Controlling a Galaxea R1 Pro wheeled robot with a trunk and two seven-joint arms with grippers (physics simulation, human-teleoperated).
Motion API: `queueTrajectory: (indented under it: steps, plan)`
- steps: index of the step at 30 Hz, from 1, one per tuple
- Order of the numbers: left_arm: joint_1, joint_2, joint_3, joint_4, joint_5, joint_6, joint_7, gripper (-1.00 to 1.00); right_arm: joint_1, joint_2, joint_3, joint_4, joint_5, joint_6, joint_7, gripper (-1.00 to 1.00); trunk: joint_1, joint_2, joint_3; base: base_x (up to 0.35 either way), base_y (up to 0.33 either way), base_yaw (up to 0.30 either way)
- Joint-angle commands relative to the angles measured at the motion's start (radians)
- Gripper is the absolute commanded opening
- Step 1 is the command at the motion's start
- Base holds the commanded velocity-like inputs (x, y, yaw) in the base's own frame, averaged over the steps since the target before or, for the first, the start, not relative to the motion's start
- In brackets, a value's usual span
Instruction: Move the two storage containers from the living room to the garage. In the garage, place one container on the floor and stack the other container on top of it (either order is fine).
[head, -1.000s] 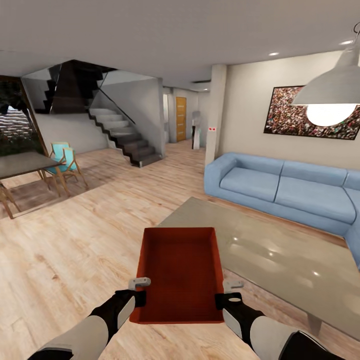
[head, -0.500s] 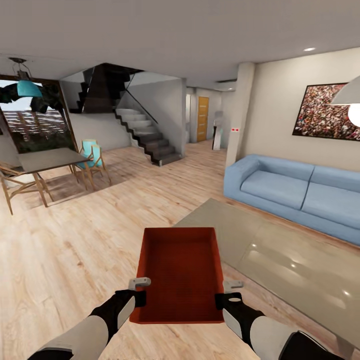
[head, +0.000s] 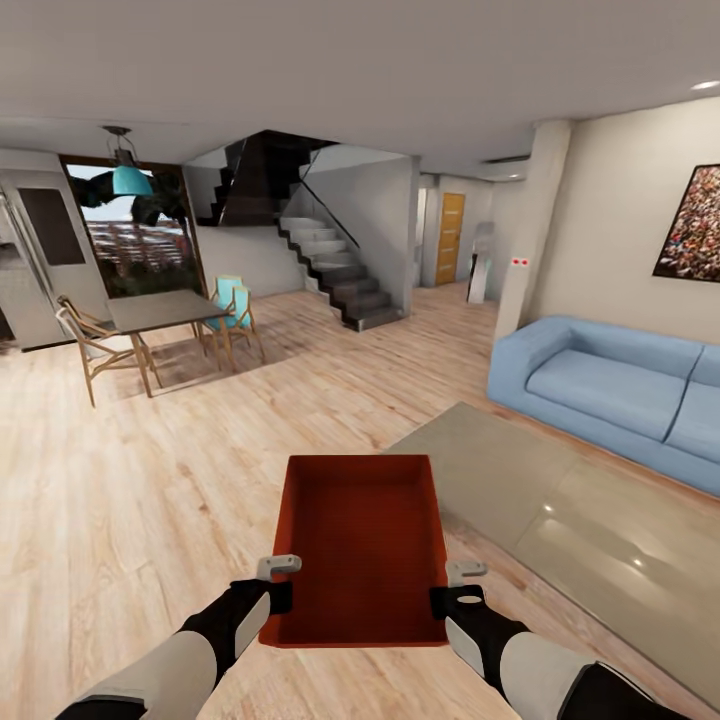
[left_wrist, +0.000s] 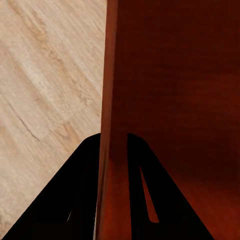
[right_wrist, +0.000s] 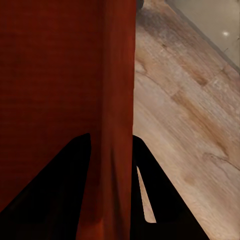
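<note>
The storage container (head: 362, 545) sits between both tools (left tool (head: 277, 582), right tool (head: 455, 588)), each clamping a side wall.

**Open-plan living room with stairs and dining corner**

A light wood plank floor (head: 150, 480) runs through the room under a plain pale ceiling. A blue sofa (head: 610, 385) stands against the beige wall (head: 610, 250), which carries a framed picture (head: 692, 225). A glossy grey-beige coffee table stands in front of the sofa. Dark stairs (head: 335, 270) climb at the back, near a wooden door (head: 449, 238). A dining table (head: 165, 312) with wooden chairs stands before a large window (head: 135, 235), under a teal pendant lamp (head: 131, 178).
</note>
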Motion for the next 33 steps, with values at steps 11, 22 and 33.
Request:
queueTrajectory:
  steps: [11,22,33]
  plan:
    - [0.0,0.001,0.012,0.0,-0.011,0.009,0.016,-1.0,-0.001,-0.003,-0.01,-0.002,0.012,-0.017,-0.009,-1.0,0.001,-0.002,-0.002,0.0,0.0,0.283]
    - [0.0,0.001,0.012,0.0,-0.011,0.009,0.016,-1.0,-0.001,-0.003,-0.01,-0.002,0.012,-0.018,-0.009,-1.0,0.001,-0.002,-0.002,0.0,0.0,0.283]
    - [0.0,0.002,0.012,0.0,-0.011,0.008,0.016,-1.0,-0.001,-0.003,-0.01,-0.002,0.012,-0.018,-0.009,-1.0,0.001,-0.002,-0.002,0.0,0.0,0.283]
